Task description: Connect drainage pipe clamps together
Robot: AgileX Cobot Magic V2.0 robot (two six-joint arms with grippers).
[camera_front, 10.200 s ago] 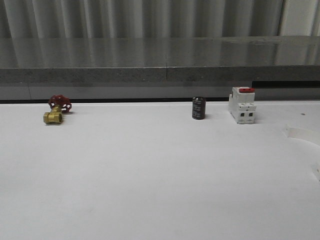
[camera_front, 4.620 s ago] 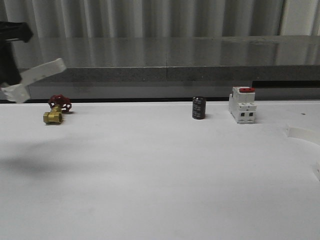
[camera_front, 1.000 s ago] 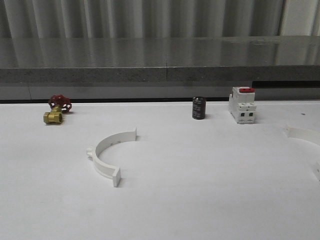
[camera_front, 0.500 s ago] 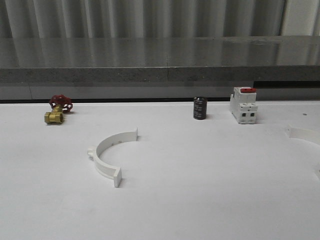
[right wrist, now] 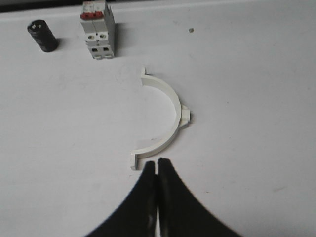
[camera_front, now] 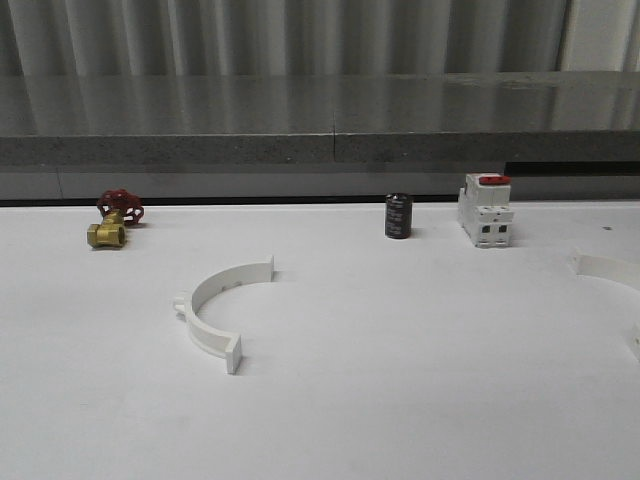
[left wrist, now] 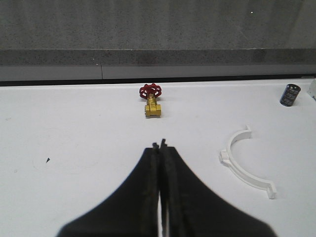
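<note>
Left gripper (left wrist: 159, 148): your black fingers are pressed together, nothing between them, hovering over bare white table (camera_front: 400, 400).
Right gripper (right wrist: 157, 164): fingers closed tight too, empty, tips just beside the near end flange of the right clamp half.
Left clamp half (camera_front: 218, 308): white smooth plastic half-ring, lying flat left of centre, flat flanges at both ends, small outer tab on its left side, open side facing right; also seen at (left wrist: 245, 161).
Right clamp half (right wrist: 165, 123): same white semicircle, flat on the table, outer tab on its curve; you see only a slice at the right edge in the front view (camera_front: 605, 268). Well apart from the left half.
Valve (camera_front: 113, 220): brass body, red handwheel, far left.
Capacitor (camera_front: 398, 216): small dark cylinder, upright.
Breaker (camera_front: 484, 210): white boxy block, red switch on top.
</note>
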